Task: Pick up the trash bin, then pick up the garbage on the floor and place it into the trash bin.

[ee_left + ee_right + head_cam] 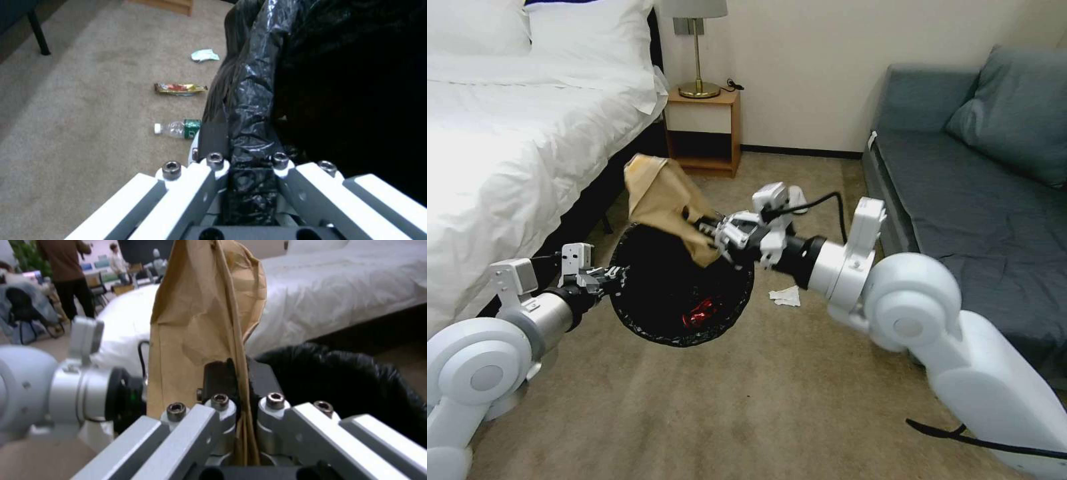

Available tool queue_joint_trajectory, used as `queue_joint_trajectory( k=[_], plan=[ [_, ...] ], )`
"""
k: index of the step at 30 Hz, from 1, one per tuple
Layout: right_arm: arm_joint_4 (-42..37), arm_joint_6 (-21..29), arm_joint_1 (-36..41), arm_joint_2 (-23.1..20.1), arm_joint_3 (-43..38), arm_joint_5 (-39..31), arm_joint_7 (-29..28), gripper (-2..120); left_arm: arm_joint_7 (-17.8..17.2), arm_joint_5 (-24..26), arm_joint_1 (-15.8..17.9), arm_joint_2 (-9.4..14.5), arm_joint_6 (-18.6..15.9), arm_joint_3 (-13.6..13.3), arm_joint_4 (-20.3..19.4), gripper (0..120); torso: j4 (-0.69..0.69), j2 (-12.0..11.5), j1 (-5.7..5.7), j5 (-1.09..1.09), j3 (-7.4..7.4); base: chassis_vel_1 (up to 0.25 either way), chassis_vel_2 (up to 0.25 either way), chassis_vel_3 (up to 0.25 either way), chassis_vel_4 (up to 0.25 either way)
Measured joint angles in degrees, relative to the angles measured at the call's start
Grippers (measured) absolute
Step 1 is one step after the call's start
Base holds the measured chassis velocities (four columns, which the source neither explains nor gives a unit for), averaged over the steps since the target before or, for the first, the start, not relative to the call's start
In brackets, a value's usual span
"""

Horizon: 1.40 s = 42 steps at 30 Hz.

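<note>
Head view: left end effector [617,275], lower left, clamped on the rim of the trash bin [654,313] held at frame centre above the carpet [760,413]. Right end effector [710,235] pinches a brown paper bag [660,193] over the bin's mouth. Red wrapper [700,312] inside; white tissue [786,296] on carpet just right.

Left wrist view: fingers [213,140] closed on black liner; bottle [178,128], snack wrapper [180,88] on floor at centre-left.

Right wrist view: bag [200,323] gripped tight, frame centre.
</note>
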<state>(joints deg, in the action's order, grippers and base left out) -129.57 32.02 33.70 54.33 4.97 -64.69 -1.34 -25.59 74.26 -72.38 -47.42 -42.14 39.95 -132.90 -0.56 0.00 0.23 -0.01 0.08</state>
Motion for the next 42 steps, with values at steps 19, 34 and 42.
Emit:
queue_joint_trajectory(
  k=[19, 34, 42],
  plan=[
    [0.9, 0.4, -0.5, 1.7, 2.2, 4.0, -0.3, 64, 0.1, 1.8, -1.1, 0.2, 0.0, 0.1, -0.2, 3, 0.0, 0.0, 0.0, 0.0, 0.0, 0.0, 0.0, 0.0, 0.0],
    [1.3, 0.4, -0.6, 1.8, 0.9, 4.5, -0.5, 109, 0.0, 1.6, -1.1, 0.2, 0.0, 0.0, -0.4, 3, 0.0, 0.0, 0.0, 0.0, 0.0, 0.0, 0.0, 0.0, 0.0],
    [1.2, -0.1, -0.9, 1.8, -0.6, 4.1, -0.6, 114, 0.0, 1.6, -1.0, 0.2, 0.0, -0.1, -0.5, 3, 0.0, 0.0, 0.0, 0.0, 0.0, 0.0, 0.0, 0.0, 0.0]
  ],
)
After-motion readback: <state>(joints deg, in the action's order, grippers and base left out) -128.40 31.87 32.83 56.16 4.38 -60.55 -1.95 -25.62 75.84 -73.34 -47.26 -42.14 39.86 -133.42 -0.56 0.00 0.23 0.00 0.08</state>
